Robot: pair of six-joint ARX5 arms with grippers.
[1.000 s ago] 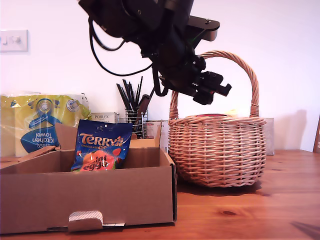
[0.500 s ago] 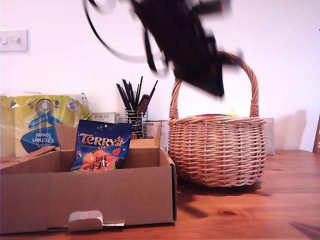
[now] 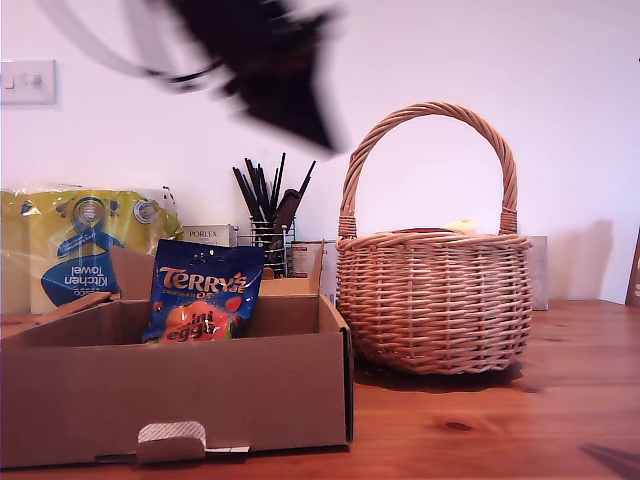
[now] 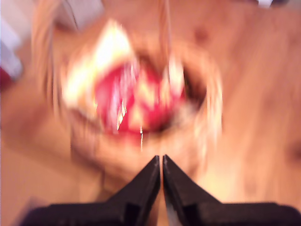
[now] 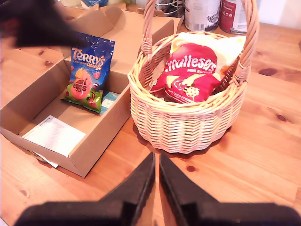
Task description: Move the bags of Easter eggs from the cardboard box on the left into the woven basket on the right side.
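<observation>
On the exterior view first: box (image 3: 180, 395) sits low at about 8 o'clock of the frame, w/ the Terry's bag (image 3: 203, 292) standing upright inside it, leaning on the back wall. Basket (image 3: 433, 298) is just beside the box at its 3 o'clock, on the wooden table (image 3: 520, 430). Something red and a bit of cream peek over the basket rim, can't read more from this angle. An arm (image 3: 265, 65) is a black smear up at 11 o'clock, above the box, too blurred to tell which arm it is or what its jaws do. Behind the box: kitchen towel pack (image 3: 85, 245) at 9 o'clock and a wire pot of utensils (image 3: 268, 225) between box and basket.

First wrist view, very smeared: my first gripper (image 4: 162, 162) has its jaws pressed together, nothing between them. Beyond the tips is the basket (image 4: 207, 117) as a tan blur w/ a red and cream packet inside, no detail.

Second wrist view, sharp: my second gripper (image 5: 156, 160) also has jaws pressed together and empty, above bare table (image 5: 263, 155). Basket (image 5: 183, 127) just past the tips holds the red and cream Maltesers bag (image 5: 190, 75). Box (image 5: 89, 141) touches or nearly touches the basket; the Terry's bag (image 5: 89, 70) is in it, plus a white paper slip (image 5: 54, 135) on the floor. Dark blur of the other arm (image 5: 37, 21) hangs over the box's far corner.
</observation>
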